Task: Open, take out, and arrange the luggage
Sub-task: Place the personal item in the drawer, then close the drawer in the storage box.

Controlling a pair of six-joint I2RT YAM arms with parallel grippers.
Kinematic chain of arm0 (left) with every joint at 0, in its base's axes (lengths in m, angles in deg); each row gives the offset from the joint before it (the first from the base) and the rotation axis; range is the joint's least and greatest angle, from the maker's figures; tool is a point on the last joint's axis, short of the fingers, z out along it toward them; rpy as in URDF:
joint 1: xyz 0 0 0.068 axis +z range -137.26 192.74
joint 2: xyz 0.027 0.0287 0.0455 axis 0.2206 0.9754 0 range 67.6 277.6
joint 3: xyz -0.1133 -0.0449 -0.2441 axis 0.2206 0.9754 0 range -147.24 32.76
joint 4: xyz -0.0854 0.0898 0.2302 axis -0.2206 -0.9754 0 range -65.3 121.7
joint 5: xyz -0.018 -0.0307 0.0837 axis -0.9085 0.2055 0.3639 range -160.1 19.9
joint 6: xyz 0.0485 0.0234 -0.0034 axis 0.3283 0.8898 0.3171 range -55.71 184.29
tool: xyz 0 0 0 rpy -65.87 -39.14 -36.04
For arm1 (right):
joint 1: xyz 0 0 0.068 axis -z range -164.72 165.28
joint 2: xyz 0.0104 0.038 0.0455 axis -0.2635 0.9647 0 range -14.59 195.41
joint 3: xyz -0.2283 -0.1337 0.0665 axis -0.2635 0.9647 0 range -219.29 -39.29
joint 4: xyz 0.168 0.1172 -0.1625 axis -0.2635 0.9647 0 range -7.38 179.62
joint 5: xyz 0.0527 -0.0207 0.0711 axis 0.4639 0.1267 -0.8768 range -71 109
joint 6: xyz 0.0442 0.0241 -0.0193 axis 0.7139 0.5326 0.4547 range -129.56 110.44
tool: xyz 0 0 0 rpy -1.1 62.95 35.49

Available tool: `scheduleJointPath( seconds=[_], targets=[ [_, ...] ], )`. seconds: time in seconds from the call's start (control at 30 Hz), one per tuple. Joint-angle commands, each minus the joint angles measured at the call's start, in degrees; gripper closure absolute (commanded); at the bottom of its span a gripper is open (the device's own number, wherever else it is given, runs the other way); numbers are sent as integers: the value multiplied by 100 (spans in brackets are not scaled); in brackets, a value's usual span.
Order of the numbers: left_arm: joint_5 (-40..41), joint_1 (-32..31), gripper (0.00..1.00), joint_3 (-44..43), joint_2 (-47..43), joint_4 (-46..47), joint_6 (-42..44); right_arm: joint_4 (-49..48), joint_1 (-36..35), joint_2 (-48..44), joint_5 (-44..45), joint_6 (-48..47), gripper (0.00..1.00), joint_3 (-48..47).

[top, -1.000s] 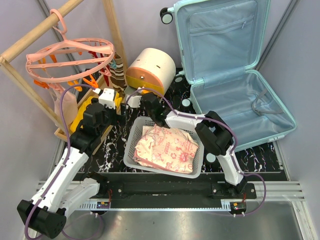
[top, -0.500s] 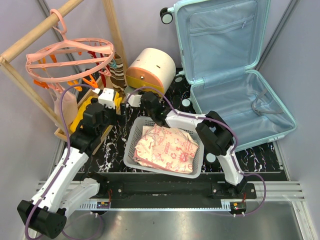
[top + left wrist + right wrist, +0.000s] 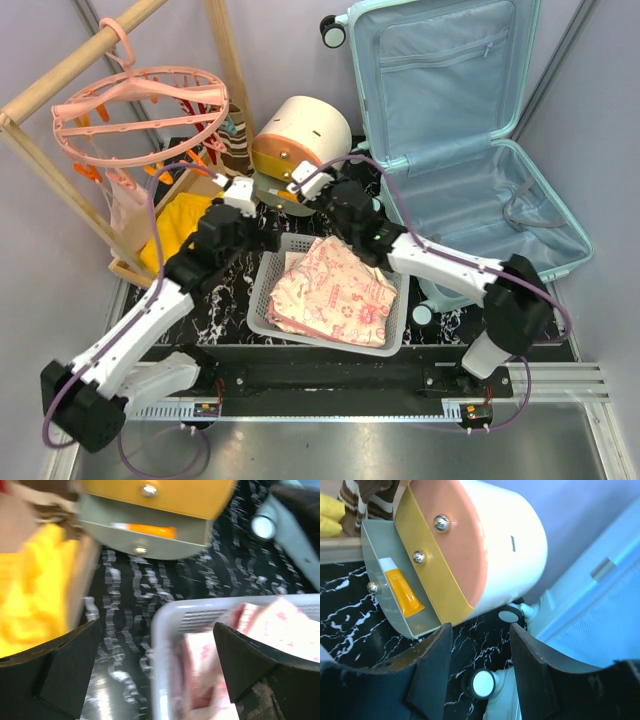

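My left tool [image 3: 156,655] and right tool [image 3: 480,650] hang spread, empty; I'd drop the left squarely onto the pink cloth [image 3: 282,625] beneath it.

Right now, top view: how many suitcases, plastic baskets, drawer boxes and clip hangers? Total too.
Suitcase: 1
Plastic basket: 1
Drawer box: 1
Clip hanger: 1
Total: 4

The white-shelled, black-jointed left arm [image 3: 140,325] at lower left and the matching right arm [image 3: 440,262] at centre right carry purple cables [image 3: 152,215]. Their fingers [image 3: 250,665] are matte black wedges.
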Motion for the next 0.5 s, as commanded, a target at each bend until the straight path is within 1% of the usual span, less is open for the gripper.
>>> scheduleJointPath(
  seconds=[0.0,0.03,0.07,0.1,0.17,0.2,0.27,0.3,0.4,0.47],
  targets=[
    [-187,-219,1,105,753,1151,-778,79,106,-722,166,1323,43,549],
    [-259,-219,1,97,920,1337,-848,306,150,-829,148,1500,43,620],
    [-329,-219,1,27,1305,1461,-945,387,229,-925,130,1667,43,699],
    [-443,-210,1,-69,1482,1636,-980,448,282,-1179,0,1999,43,891],
    [-584,-175,1,-377,1887,1838,-1059,694,483,-1452,-255,2353,43,1059],
    [-767,-105,1,-474,2289,2023,-1095,773,545,-1715,-413,2702,43,1225],
    [-927,-17,1,-816,2643,2138,-1156,993,686,-1980,-529,2960,42,1358],
    [-980,45,1,-939,2966,2234,-1148,1072,756,-2259,-512,3152,42,1472],
    [-1427,176,1,-1203,3346,2577,-1104,1433,836,-2761,-538,3408,42,1570],
    [-1542,264,1,-1431,3680,2587,-1121,1644,871,-2982,-503,3488,41,1605]
  ],
)
